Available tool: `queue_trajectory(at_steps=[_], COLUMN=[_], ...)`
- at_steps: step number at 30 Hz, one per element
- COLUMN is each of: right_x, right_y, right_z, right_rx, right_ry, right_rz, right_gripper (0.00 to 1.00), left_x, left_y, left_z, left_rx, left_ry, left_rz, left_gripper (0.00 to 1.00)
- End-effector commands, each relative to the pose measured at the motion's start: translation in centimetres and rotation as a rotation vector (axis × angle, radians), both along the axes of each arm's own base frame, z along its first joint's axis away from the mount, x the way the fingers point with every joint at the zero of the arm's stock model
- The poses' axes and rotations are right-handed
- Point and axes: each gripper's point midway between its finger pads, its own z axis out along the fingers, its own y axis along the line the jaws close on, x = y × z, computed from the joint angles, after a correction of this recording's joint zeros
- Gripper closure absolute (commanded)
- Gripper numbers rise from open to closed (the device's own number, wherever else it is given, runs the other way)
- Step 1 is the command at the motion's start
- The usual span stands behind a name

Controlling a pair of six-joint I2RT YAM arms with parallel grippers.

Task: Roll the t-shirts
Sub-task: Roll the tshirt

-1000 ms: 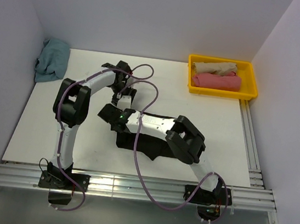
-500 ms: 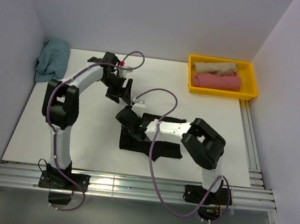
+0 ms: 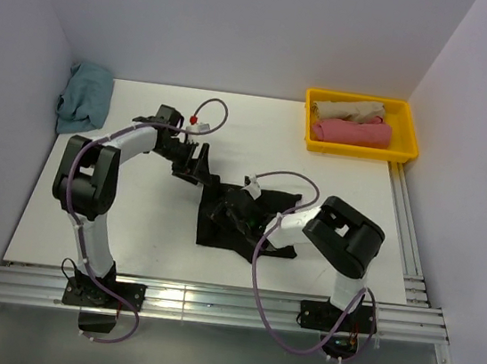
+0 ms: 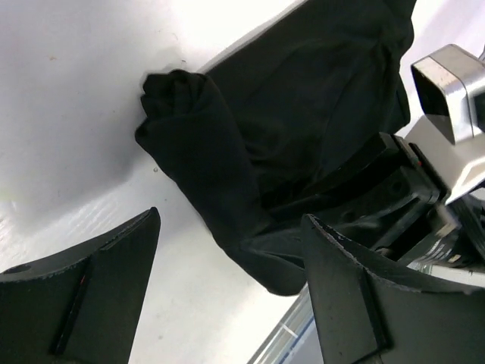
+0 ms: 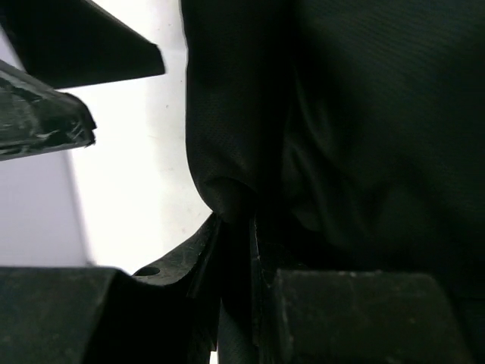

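The black t-shirt [image 3: 251, 230] lies folded on the white table [image 3: 150, 242], a little toward 6 o'clock from the table's middle and between the two arms. The right gripper [image 3: 237, 204] is low on the cloth near the shirt's 11 o'clock corner. In the right wrist view the right gripper [image 5: 236, 227] is clamped on a fold of the black t-shirt [image 5: 348, 114], with the dark fabric pinched between its two fingers. The left gripper [image 3: 194, 165] sits just off the shirt's 10 o'clock corner. In the left wrist view the left gripper [image 4: 227, 220] stands wide apart and grips nothing, its fingers [image 4: 83, 296] on either side of a bunched, thick edge of the black t-shirt [image 4: 227, 144] below it, while bare table shows at 9 o'clock of that bunch. At the table's 1 o'clock corner a yellow tray [image 3: 405, 151] holds two rolled shirts side by side, the beige t-shirt [image 3: 349, 110] on the far side and the pink t-shirt [image 3: 351, 131] on the near side. A dusty-blue t-shirt [image 3: 85, 97] lies heaped at the 10 o'clock corner, against the left wall and well apart from both grippers.
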Motion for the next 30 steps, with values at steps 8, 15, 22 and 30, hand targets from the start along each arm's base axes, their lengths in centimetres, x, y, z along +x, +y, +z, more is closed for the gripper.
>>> queue_trajectory(at_steps=[8,15,22,30], right_x=[-1.9,-2.2,-2.0,-1.7], right_y=[0.0,-0.7,-2.4,-4.7], right_z=[-1.6,-2.5,-3.0,1.1], right_rx=[0.244,0.203,-0.015,-0.339], right_ry=[0.112,0.123,0.102,-0.031], right_rz=[-0.049,-0.067,-0.078,-0.09], right_gripper=[0.91,0.83,0.54,0.38], left_x=[1.6,1.1,1.6,1.9], left_y=[-1.2,-2.5,-1.8,-0.4], left_z=[-3.0,-5.1,-5.3,-5.2], left_rx=[-0.025,0.09,0.239,0.389], left_ry=[-0.053,-0.023,-0.048,-0.098], left_rz=[0.017,0.009,0.021,0.034], left_gripper=[0.22,0.42,1.0,1.0])
